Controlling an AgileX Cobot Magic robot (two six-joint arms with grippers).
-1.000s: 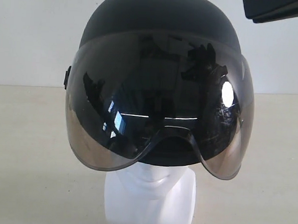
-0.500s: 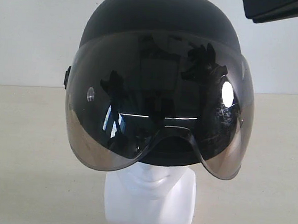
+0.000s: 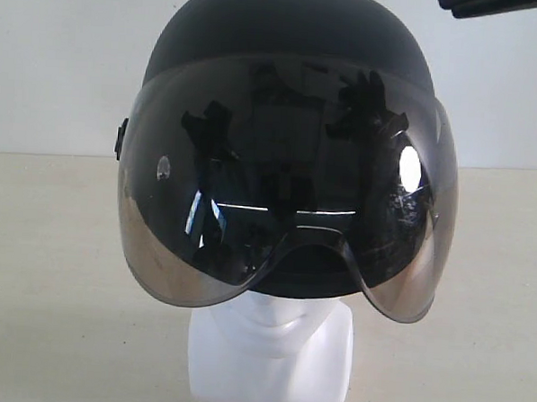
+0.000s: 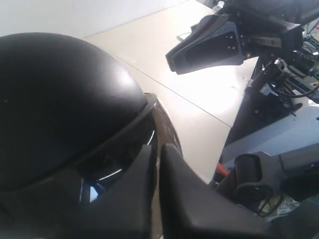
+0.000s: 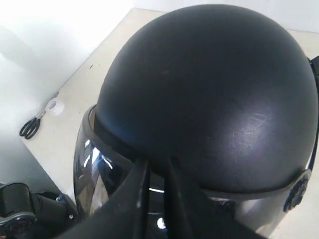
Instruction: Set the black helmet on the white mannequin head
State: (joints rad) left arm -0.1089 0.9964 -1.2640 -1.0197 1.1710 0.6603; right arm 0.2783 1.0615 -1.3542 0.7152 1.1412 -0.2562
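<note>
left gripper: fingers pressed together; holding nothing | right gripper: fingers drawn together, only a slim slit between them; holding nothing | grippers well apart from each other

black helmet shell matt – visor glossy, mirror-like – white mannequin head smooth, matt

Bench: pale beige matte top. A thin seam line runs straight across it in the left wrist view. Plain white wall behind, meeting the bench at a level edge in the exterior view. In the right wrist view, scissors with black handles lie flat near the bench edge, blades closed. A small white tape roll sits just beside the blade tips; can't tell if they touch.
</note>
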